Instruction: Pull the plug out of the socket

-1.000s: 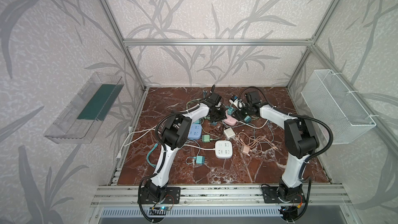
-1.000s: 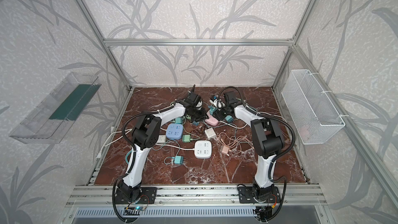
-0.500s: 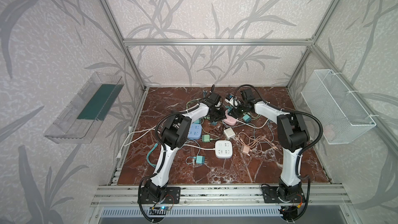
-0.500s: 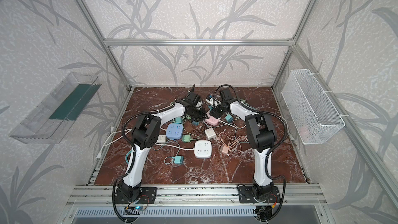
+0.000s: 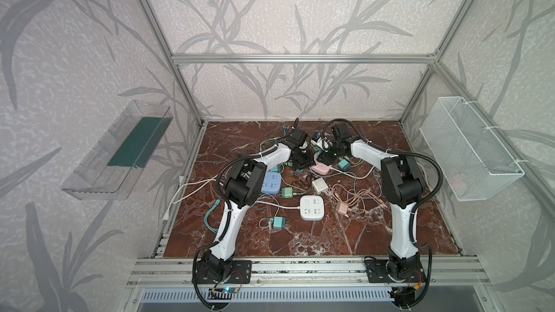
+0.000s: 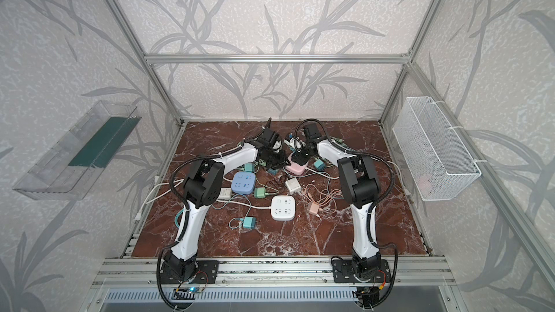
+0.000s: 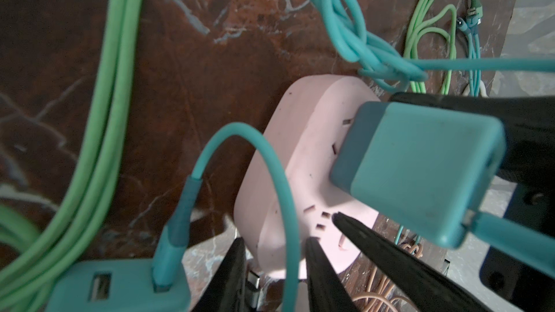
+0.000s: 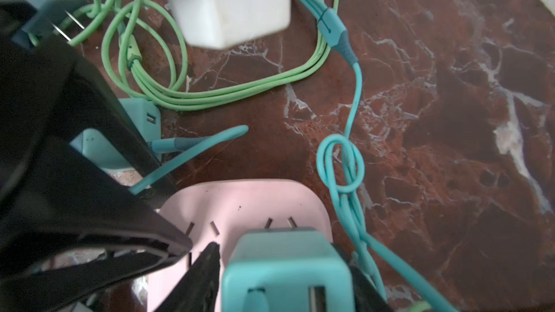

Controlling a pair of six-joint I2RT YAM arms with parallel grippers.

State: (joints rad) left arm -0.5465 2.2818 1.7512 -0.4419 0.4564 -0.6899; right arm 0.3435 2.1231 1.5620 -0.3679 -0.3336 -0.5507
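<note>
Reaching to the back middle of the red marble worktop (image 5: pixel 330 244), both arms meet over the pink socket block (image 5: pixel 320 169), which lies among loose chargers and tangled cables. A teal plug (image 7: pixel 420 169) sits in its face, prongs in. In the left wrist view the left tool (image 7: pixel 274 243) is narrowly open over one rounded corner of the pink block, with a teal cable (image 7: pixel 282 181) looping through the same gap. The right tool (image 8: pixel 277 250) straddles the teal plug, one black finger on each side. One finger lies against the plug's side, but I cannot tell whether the pair is actually squeezing it.

A knotted teal cable (image 8: pixel 342 163) trails off beside the block, and pale green cables (image 8: pixel 210 97) curl behind it. Nearer the front lie a white socket block (image 5: pixel 312 208) and a blue socket block (image 5: pixel 271 183), well apart from the pink one. A wire basket (image 5: pixel 468 145) hangs on the right wall.
</note>
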